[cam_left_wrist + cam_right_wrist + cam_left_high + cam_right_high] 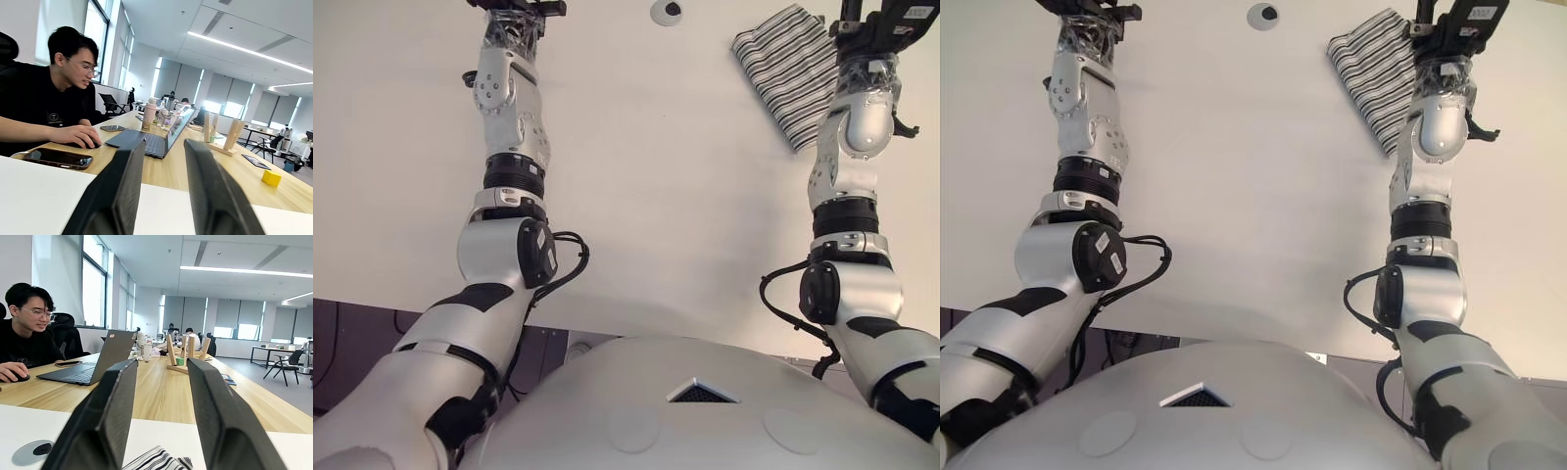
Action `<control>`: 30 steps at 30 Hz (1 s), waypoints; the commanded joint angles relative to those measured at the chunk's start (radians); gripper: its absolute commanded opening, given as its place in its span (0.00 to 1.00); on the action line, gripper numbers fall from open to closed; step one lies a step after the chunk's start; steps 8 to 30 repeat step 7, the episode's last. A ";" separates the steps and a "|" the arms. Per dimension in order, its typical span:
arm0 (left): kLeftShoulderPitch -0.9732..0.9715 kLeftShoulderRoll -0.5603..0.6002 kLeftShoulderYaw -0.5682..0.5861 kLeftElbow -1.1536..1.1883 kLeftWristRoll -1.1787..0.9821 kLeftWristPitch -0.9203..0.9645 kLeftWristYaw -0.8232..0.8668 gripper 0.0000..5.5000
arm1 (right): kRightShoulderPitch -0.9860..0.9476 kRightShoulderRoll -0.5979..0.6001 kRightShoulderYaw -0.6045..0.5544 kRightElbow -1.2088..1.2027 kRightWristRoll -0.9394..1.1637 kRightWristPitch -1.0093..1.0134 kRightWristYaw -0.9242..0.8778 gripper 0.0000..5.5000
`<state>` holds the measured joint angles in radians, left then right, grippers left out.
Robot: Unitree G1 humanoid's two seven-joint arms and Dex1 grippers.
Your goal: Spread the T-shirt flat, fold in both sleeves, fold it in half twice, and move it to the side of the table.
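Both jaws stand released with nothing between them. Your left gripper point(165, 147) sits over the far left of the table point(656, 196). Your right gripper point(162, 363) sits over the far right.

Working outward from you, the near and middle stretch of the white tabletop carries only your two outstretched arms. Farther out on the right lies the T-shirt point(783, 73), a striped bundle already gathered into a compact shape. It is close against your right forearm, which hides part of it. In the right wrist view a striped edge shows just under the parted fingers, but they do not touch the cloth. A round grommet point(667, 11) is set in the tabletop near the far edge, between the two grippers.

Expect the shirt to be light, soft and limp. It has no stiffness to push against, and the stacked layers will likely slide over one another. Take it at an edge or corner and pinch through every layer, or the folds may spill open when you shift it.

Its long axis runs on a diagonal, the far end leaning left and the near end pointing right toward your right arm.
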<state>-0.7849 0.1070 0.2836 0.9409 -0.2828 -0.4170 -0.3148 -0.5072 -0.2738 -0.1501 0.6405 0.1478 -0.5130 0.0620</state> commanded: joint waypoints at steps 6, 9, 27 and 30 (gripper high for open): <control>-0.036 0.010 0.000 0.016 0.001 0.015 0.001 0.26 | 0.068 0.068 0.000 -0.139 -0.015 0.073 -0.034 0.33; -0.037 0.006 -0.003 0.013 0.002 0.018 0.002 0.26 | 0.075 0.072 0.001 -0.153 -0.015 0.080 -0.038 0.33; -0.037 0.006 -0.003 0.013 0.002 0.018 0.002 0.26 | 0.075 0.072 0.001 -0.153 -0.015 0.080 -0.038 0.33; -0.037 0.006 -0.003 0.013 0.002 0.018 0.002 0.26 | 0.075 0.072 0.001 -0.153 -0.015 0.080 -0.038 0.33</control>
